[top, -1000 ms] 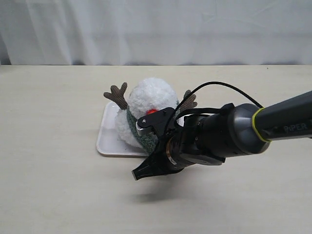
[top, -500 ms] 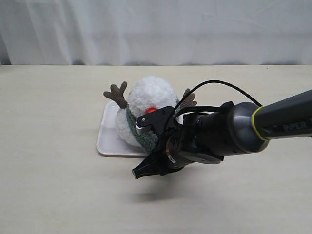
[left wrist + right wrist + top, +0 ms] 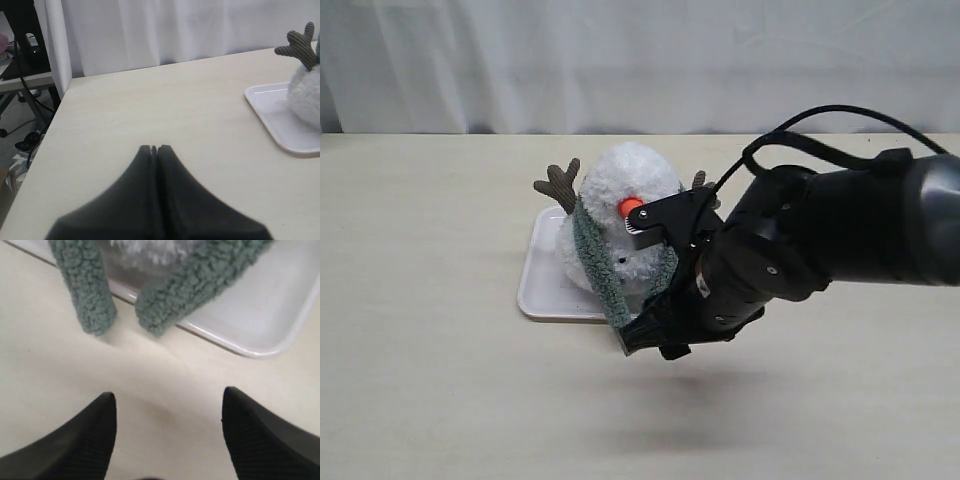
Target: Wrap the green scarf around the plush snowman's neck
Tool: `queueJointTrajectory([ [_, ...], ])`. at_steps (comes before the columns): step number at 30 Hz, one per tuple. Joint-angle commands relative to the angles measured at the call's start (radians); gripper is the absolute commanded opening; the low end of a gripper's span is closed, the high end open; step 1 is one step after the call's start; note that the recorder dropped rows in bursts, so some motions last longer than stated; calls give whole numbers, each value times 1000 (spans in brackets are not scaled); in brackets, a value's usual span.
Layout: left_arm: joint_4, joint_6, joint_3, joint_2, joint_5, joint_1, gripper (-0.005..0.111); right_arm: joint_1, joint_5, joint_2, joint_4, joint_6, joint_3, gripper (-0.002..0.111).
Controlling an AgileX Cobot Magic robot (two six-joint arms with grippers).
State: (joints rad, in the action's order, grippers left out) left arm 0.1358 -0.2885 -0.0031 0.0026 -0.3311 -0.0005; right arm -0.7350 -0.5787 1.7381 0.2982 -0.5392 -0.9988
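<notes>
Snowman [image 3: 620, 190] on tray [image 3: 535, 290], mid-table toward far edge, scarf [image 3: 592, 258] draped round neck. Right gripper [image 3: 167, 396] spread, empty, hovering near scarf ends. Left gripper [image 3: 154, 149] pressed together, apart from tray.

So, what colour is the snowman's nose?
The nose is orange-red; the exterior view shows it best.

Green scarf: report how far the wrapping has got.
Done, apparently: the green scarf collars the plush snowman, both ends hanging past the edge of the tray. In hand: nothing; the right end effector is open, clear of the ends, the left end effector shut. Left: at most tidying.
</notes>
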Motion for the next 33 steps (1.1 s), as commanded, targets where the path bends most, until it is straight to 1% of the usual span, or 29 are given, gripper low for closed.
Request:
queueJointTrajectory([
  [1,4,6,3,-3,8,-5,0,0,-120,-63,-24,32,-1,59],
  [5,4,6,3,-3,8,-5,0,0,-193,-123,-60,64,-1,59],
  [7,4,6,3,-3,8,-5,0,0,-202,-172,-111,110,3,54],
  [8,4,6,3,-3,8,-5,0,0,-200,-211,-111,110,17,46],
  [9,4,6,3,-3,8,-5,0,0,-200,-226,-111,110,22,43],
  [10,4,6,3,-3,8,-5,0,0,-190,-267,-103,112,34,34],
  [11,4,6,3,-3,8,-5,0,0,-185,-283,-103,112,41,31],
  [12,4,6,3,-3,8,-5,0,0,-167,-326,-103,114,57,23],
  [13,4,6,3,-3,8,-5,0,0,-159,-349,-103,114,64,21],
  [15,4,6,3,-3,8,-5,0,0,-118,-438,-99,117,99,8],
  [16,4,6,3,-3,8,-5,0,0,-106,-463,-99,117,109,5],
  [23,4,6,3,-3,8,-5,0,0,-20,-738,-96,129,208,4],
  [33,4,6,3,-3,8,-5,0,0,-50,-986,-96,169,233,4],
])
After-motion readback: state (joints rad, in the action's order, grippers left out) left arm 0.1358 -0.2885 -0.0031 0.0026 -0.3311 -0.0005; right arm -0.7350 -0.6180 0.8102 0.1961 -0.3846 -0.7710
